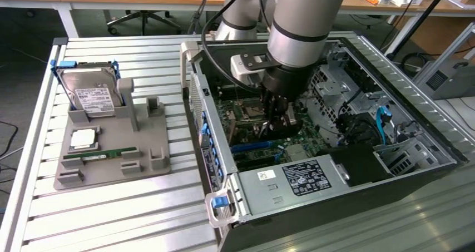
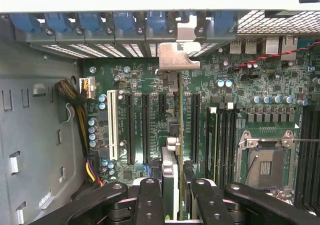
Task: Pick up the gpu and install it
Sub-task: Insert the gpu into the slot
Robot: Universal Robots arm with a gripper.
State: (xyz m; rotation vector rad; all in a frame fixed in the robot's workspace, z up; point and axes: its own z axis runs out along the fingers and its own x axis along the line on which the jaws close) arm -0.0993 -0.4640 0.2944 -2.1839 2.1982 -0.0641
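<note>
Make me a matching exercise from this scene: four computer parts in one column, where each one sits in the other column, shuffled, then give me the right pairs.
Parts:
1. gpu
2. hard drive
3. memory stick
4. power supply

Places:
A. lying flat on the grey holder
B. fixed in a corner of the computer case
C. gripped by the pincer above the motherboard
D. propped tilted at one end of the grey holder

Pairs: 1-C, 2-D, 3-A, 4-B
</note>
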